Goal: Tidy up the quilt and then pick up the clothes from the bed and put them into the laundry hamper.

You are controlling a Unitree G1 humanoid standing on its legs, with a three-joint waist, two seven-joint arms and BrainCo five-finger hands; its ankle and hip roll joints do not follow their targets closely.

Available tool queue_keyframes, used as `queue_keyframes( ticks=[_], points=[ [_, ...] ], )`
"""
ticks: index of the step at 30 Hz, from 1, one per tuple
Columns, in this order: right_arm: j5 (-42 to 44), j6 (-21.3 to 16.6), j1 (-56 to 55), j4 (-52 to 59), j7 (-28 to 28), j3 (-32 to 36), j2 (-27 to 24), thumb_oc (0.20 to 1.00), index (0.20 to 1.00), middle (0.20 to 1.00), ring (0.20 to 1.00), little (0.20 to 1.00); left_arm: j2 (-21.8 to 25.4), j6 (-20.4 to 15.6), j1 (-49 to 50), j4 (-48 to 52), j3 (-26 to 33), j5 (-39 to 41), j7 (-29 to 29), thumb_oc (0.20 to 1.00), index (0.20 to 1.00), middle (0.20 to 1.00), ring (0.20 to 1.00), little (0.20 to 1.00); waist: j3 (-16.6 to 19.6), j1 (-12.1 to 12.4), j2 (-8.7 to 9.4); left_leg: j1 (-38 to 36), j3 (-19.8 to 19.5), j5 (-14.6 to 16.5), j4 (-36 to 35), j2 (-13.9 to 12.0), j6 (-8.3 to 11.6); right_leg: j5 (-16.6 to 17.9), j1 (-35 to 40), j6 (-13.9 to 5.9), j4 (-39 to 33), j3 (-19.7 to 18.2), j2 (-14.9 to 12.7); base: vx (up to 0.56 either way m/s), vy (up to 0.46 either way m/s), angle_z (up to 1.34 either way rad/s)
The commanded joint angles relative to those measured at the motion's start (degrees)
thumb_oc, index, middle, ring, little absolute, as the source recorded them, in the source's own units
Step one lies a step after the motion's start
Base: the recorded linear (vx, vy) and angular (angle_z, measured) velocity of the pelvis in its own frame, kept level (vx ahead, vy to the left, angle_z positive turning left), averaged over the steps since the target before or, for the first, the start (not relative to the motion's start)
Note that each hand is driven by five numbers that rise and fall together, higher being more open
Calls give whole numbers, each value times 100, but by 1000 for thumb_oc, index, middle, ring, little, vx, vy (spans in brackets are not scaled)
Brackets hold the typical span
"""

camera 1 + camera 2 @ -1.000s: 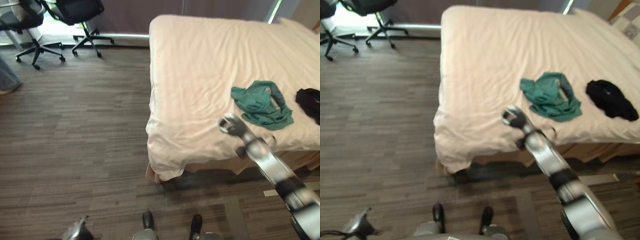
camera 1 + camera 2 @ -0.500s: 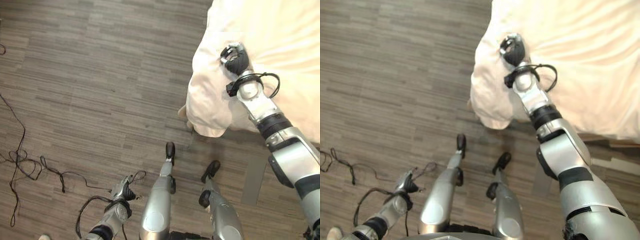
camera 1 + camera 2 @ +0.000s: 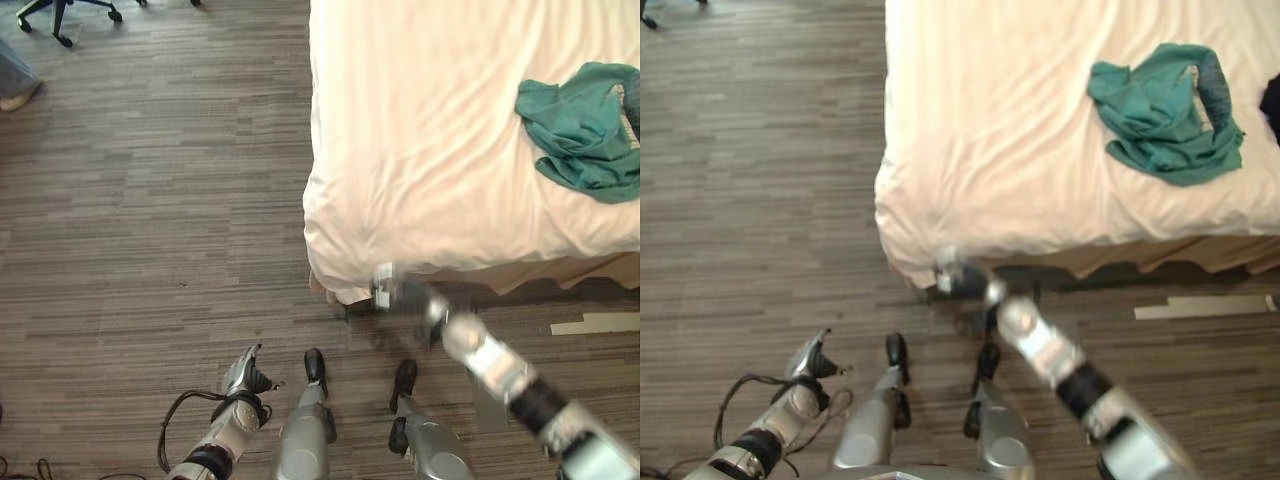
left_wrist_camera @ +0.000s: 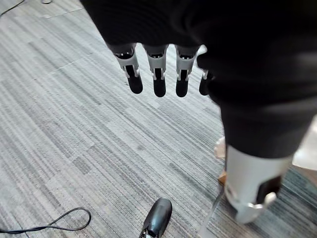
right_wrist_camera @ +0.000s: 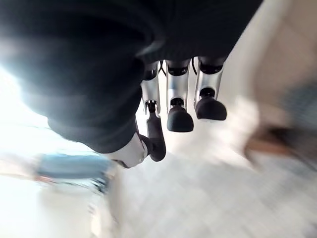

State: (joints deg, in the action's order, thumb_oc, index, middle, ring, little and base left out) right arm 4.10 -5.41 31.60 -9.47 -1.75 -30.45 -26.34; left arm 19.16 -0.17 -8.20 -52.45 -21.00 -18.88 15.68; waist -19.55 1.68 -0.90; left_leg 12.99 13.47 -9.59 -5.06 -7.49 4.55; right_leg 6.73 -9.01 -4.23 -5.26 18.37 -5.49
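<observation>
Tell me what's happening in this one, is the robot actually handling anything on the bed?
Yes, the quilt. The right hand is in the air by the near corner of the quilt, fingers closed and holding it. The left hand hangs low over the floor, open and idle. The quilt lies fairly flat on the bed, and a green garment sits untouched on it, with a dark garment at the edge of the view. No clothes have been picked up yet.

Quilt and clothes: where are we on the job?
The quilt lies fairly smooth over the bed. The right robot hand grips the quilt by the bed's corner, the left robot hand open over the floor. The green garment remains on the bed.
</observation>
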Motion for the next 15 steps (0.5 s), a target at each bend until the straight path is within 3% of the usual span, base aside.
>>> queue_keyframes(
  ticks=[1,6,11,13,15],
  points=[
    [325,-475,995,-650,-810,403,113,200,200,200,200,200,57,-134,-112,-137,-389,11,56,1000,1000,1000,1000,1000,-448,205,-16,-388,-117,648,356,-273,425,-633,-322,-594,662,-273,-659,-50,5,-16],
    [512,-255,2029,-1771,-1412,831,-443,200,200,200,200,200,152,-158,-75,7,-394,210,86,1000,1000,1000,1000,1000,-695,249,-138,-27,-92,699,674,-285,421,-614,-620,-573,799,-374,-730,-62,4,1],
    [643,-47,1923,-2995,-1610,1143,-543,200,200,200,200,200,152,-155,-157,5,-499,213,97,1000,1000,1000,1000,1000,-865,199,-171,182,-116,756,886,-259,389,-681,-793,-554,1025,-398,-781,-47,-7,0],
    [647,68,1530,-3954,-1697,1440,-567,200,200,200,200,200,118,-150,-286,76,-501,263,114,1000,1000,1000,1000,1000,-943,139,-153,304,-130,881,1165,-260,359,-755,-882,-534,1250,-398,-820,-54,10,2],
    [637,124,1166,-4179,-1687,1625,-516,200,200,200,200,200,82,-144,-297,108,-473,296,119,1000,1000,1000,1000,1000,-944,105,-136,308,-134,961,1272,-260,343,-788,-866,-533,1293,-412,-829,-7,29,10]
  ],
)
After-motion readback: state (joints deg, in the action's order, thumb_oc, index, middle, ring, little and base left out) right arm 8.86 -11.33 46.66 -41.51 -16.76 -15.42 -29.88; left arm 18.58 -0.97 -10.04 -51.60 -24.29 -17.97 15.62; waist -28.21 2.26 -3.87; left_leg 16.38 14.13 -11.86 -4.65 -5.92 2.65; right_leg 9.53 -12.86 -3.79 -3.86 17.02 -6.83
